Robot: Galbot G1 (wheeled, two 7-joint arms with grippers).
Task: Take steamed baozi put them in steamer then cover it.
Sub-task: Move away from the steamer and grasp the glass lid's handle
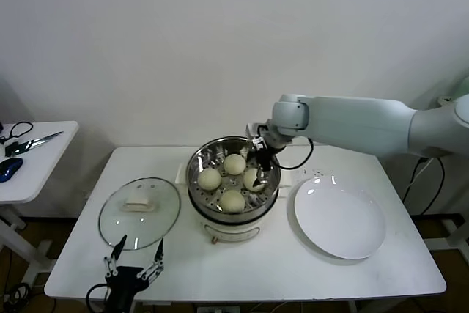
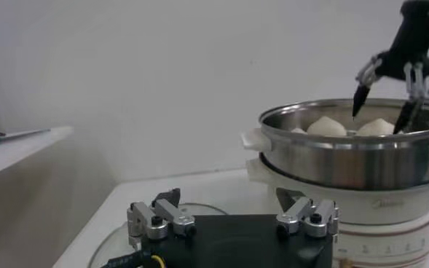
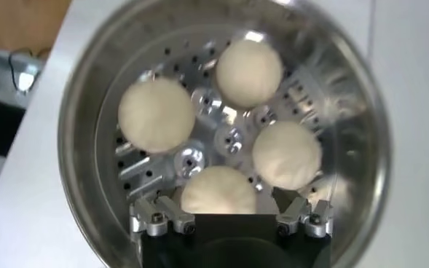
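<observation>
Inside the steamer (image 1: 233, 214), all four baozi (image 1: 232, 201) sit on the perforated tray, at roughly twelve, three, six and nine o'clock around its middle. They look soft and light, easily dented, so any hold should be gentle and across the widest part. The right gripper (image 1: 259, 153) hangs over the three o'clock bun with its jaws spread wide and nothing between them; the bun below looks released. What is left, by my reading, is the cover (image 1: 139, 212), lying flat on the table at nine o'clock from the steamer, just beside it. Glass with a metal rim: stiff, heavier, breakable, slippery at the edge, best taken by its central cream handle. The left gripper (image 1: 136, 258) waits at six o'clock from the cover, jaws wide apart and empty. An empty white plate (image 1: 340, 218) lies at three o'clock from the steamer.
</observation>
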